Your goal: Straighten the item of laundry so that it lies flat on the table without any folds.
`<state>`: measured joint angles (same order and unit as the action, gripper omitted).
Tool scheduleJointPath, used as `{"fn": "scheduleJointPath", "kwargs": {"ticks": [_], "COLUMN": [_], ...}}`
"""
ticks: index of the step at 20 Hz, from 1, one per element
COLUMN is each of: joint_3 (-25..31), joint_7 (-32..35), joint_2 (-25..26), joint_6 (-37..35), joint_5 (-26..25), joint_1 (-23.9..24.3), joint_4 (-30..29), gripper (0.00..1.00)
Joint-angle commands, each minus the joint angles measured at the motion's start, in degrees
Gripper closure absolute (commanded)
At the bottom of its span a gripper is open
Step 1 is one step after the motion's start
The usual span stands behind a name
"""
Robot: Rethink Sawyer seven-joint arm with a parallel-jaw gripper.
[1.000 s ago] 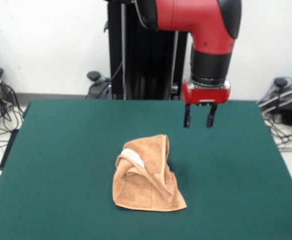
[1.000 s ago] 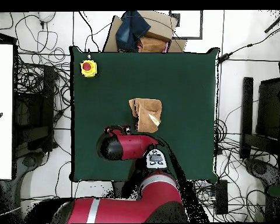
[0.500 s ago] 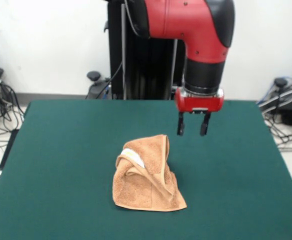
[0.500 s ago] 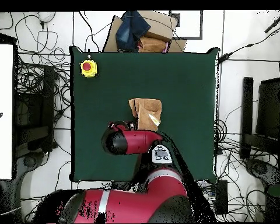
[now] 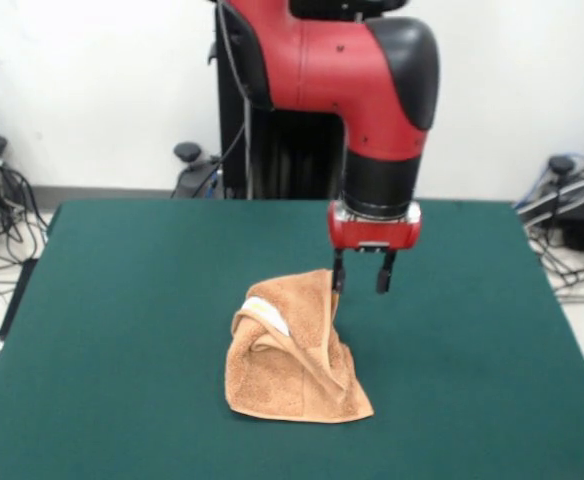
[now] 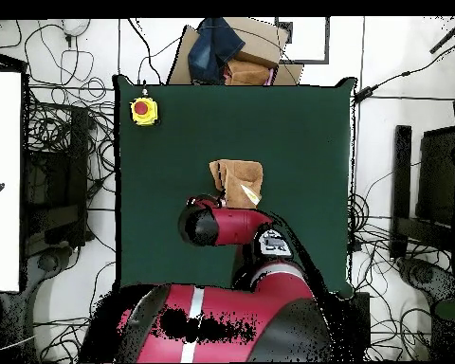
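Pincer (image 5: 360,279) spread, towel (image 5: 294,350) crumpled, peak up

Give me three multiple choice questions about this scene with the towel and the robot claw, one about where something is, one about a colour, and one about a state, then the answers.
1. Where is the claw in the front view?
A. Over the towel's upper right edge
B. At the table's front left corner
C. Resting flat on the table, far from the towel

2. What colour is the button box on the table?
A. Blue
B. Yellow with a red button
C. White

3. What state is the towel in?
A. Spread flat
B. Crumpled in a folded heap
C. Hanging off the table

Answers:
1 A: its fingers hang right beside the towel's top edge.
2 B: the overhead view shows a yellow box with a red top.
3 B: folds and an upturned white label show on the heap.
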<state>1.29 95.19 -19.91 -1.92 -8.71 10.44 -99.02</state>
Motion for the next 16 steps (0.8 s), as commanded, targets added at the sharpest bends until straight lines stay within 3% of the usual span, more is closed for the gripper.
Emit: {"fn": "scheduleJointPath", "kwargs": {"ticks": [1,16], "joint_3": [4.5,3.4], "joint_7": [1.9,4.2], "joint_2": [4.1,2.5], "joint_6": [-3.3,-3.1], "joint_5": [-3.1,-3.5], "joint_1": [2.7,0.9], "joint_4": [5.3,5.0], "gripper": [0.00,0.00]}}
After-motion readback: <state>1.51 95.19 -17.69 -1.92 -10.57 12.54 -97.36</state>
